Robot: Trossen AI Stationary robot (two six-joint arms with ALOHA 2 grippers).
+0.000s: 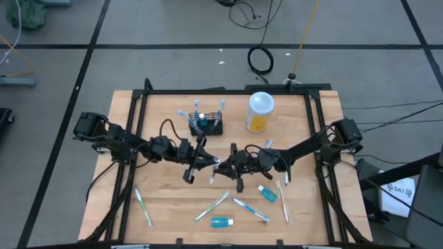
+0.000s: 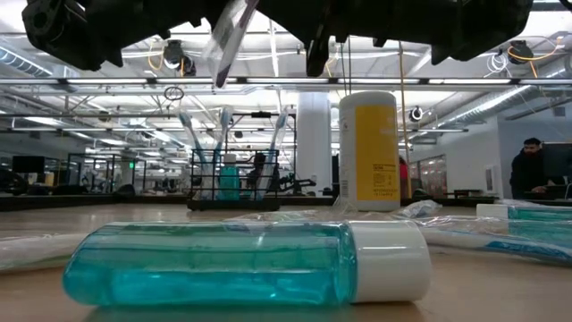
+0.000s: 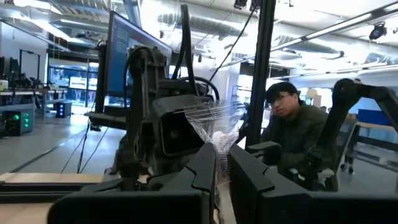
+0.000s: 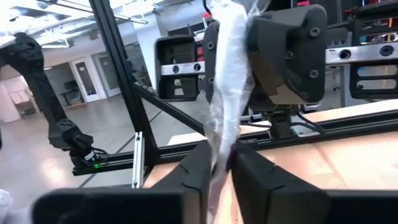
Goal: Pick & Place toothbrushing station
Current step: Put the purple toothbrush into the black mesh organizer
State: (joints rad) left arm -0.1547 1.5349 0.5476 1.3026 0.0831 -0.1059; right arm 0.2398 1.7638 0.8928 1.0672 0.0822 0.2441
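1. Left gripper and right gripper meet mid-table, both pinching one plastic-wrapped toothbrush.
2. Toothbrush rack: black, slatted, upright, long axis crosswise, brushes pointing up, at the table's far side beside the bottle.

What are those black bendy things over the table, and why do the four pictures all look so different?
They are two robot arms, each ending in a two-finger gripper. One picture is taken from above, one from table height, and one from a camera on each wrist. Seen from above, the left gripper and the right gripper meet over the middle of the wooden table. Both pinch the same wrapped toothbrush, held up in its clear wrapper. At the back stands a small black rack with brushes in it, beside a tall yellow bottle. More wrapped toothbrushes and small blue bottles lie at the front. A person sits beyond the table.
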